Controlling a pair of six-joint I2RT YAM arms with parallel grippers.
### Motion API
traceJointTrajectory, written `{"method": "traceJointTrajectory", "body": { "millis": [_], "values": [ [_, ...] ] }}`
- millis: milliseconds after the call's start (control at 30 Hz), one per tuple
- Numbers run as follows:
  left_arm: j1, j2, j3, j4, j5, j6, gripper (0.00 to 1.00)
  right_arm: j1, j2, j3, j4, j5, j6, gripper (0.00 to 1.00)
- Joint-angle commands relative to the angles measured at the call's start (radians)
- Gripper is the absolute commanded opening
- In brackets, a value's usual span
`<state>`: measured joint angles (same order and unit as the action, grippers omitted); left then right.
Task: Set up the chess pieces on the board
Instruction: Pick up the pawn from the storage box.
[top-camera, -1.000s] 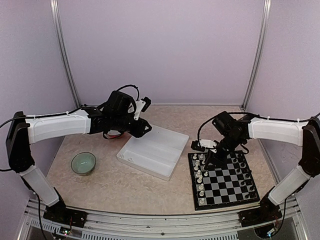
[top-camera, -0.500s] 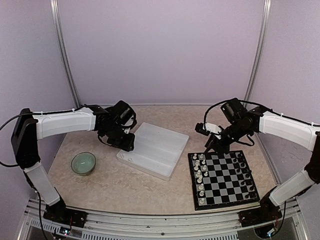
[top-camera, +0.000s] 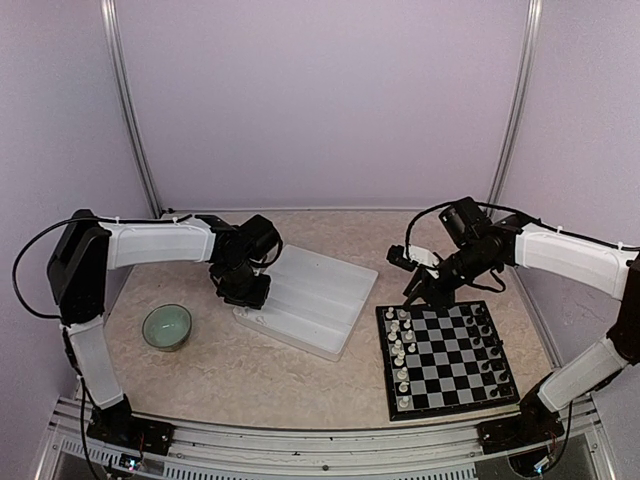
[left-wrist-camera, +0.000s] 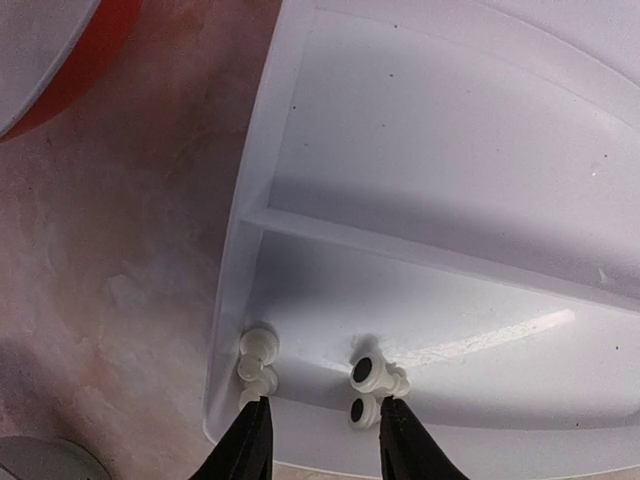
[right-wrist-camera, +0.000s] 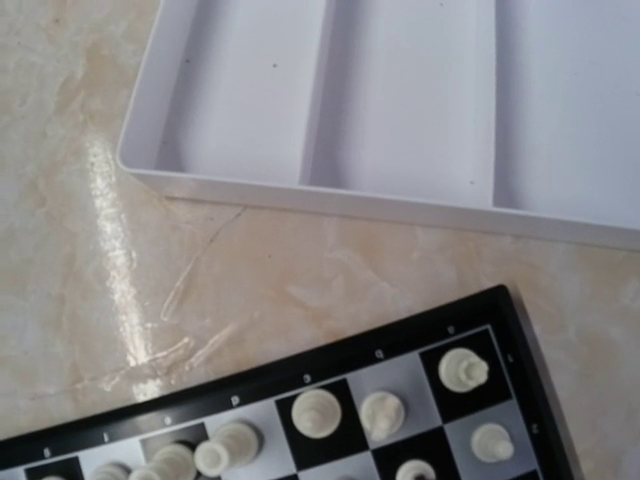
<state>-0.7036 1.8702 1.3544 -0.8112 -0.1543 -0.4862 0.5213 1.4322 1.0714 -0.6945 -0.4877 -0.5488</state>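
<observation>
- Board (top-camera: 452, 372), black-and-grey checked, right of the tray (top-camera: 320, 300); cream chess pieces (top-camera: 399, 352) on its left side, black on its right.
- 2 cream clusters in a tray corner.
- Left gripper (left-wrist-camera: 323, 420) above them, narrowly parted, empty.
- Right gripper (top-camera: 418, 292): claw unclear.

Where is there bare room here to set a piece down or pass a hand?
Free: the tabletop between the bowl, the tray and the board; the board's middle files; the tray compartments away from the left hand. Crowded: white pieces on the board's left files, black pieces on its right, and the tray corner under that hand.
</observation>
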Motion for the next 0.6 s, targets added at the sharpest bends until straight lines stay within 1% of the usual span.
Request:
{"method": "traceJointTrajectory", "body": {
  "millis": [0,367,567],
  "values": [
    [0.001,0.033,0.026,-0.036,-0.044,-0.071,0.38,-0.004,0.002,-0.011,0.018,-0.030,0.001,0.39],
    [0.003,0.087,0.041,-0.076,-0.093,-0.127,0.39,-0.004,0.000,-0.026,0.018,-0.034,-0.009,0.39],
    [0.004,0.122,0.066,-0.062,-0.118,-0.128,0.39,-0.005,0.009,-0.031,0.021,-0.039,-0.011,0.38]
  ]
}}
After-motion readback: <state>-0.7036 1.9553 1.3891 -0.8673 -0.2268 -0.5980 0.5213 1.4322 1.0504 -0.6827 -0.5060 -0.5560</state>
